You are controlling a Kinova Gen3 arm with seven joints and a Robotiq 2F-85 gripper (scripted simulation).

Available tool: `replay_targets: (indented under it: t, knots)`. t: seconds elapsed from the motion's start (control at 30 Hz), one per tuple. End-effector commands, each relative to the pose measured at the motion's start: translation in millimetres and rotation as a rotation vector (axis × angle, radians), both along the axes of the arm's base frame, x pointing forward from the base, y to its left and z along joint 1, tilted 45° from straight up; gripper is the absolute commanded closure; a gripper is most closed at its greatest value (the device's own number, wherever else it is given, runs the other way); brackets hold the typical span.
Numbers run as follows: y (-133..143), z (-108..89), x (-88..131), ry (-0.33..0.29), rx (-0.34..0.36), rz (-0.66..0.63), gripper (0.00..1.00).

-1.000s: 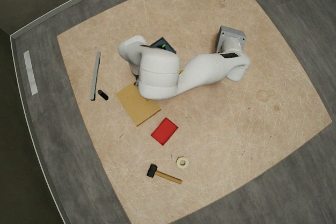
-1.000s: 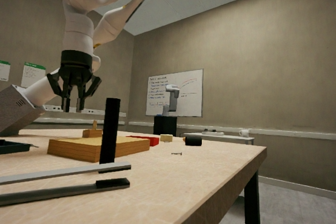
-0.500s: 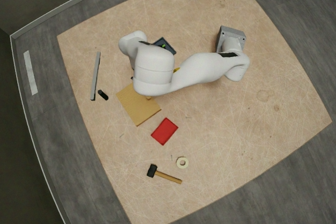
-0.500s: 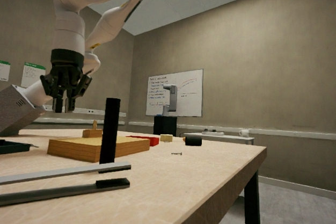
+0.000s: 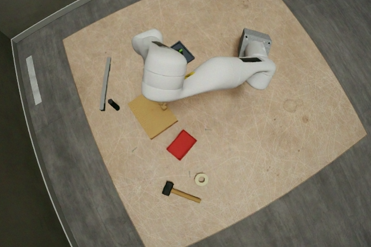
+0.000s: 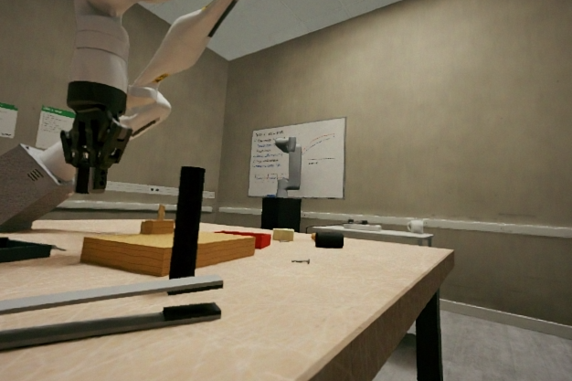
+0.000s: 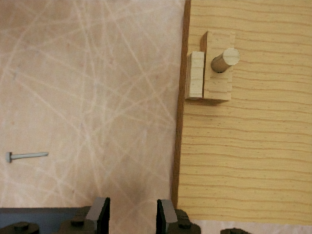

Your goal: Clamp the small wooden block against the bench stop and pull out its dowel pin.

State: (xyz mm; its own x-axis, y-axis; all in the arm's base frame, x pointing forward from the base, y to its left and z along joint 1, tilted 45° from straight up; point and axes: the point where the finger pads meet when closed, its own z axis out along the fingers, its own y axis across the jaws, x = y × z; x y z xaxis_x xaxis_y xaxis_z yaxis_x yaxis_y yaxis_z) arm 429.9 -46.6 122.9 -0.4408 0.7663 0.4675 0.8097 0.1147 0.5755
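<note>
The wooden bench board (image 5: 152, 115) lies flat on the table; it also shows in the wrist view (image 7: 245, 125). At its edge a pale bench stop touches the small wooden block (image 7: 218, 72). I see nothing between them. The dowel pin (image 7: 225, 60) stands upright in the block; it also shows in the side view (image 6: 160, 211). My gripper (image 7: 133, 217) hangs above the table just off the board's edge, some way from the block, open and empty; it also shows in the side view (image 6: 90, 187). A long grey bar (image 5: 104, 83) and a black cylinder (image 5: 114, 105) lie left of the board.
A black tray (image 5: 182, 51) with a small green part sits behind the board, partly under my arm. A red block (image 5: 181, 144), a hammer (image 5: 179, 192) and a pale ring (image 5: 201, 179) lie toward the front. A nail (image 7: 27, 156) lies on the table.
</note>
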Motion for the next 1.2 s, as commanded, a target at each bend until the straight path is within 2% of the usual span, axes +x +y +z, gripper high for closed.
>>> replay_targets:
  t: [0.0,0.27,0.33,0.83,0.9,1.17]
  knots:
    - [-3.7,-3.4,-0.3,0.041,0.024,-0.044,0.66]
    - [-12.4,-14.9,-2.3,0.161,0.097,-0.173,0.66]
    - [-12.4,-14.9,-2.3,0.161,0.097,-0.173,0.66]
    - [-28.1,-36.2,-7.1,0.377,0.225,-0.406,0.66]
    - [-28.1,-36.2,-7.1,0.377,0.225,-0.406,0.66]
    - [-35.8,-47.0,-10.1,0.483,0.287,-0.521,0.66]
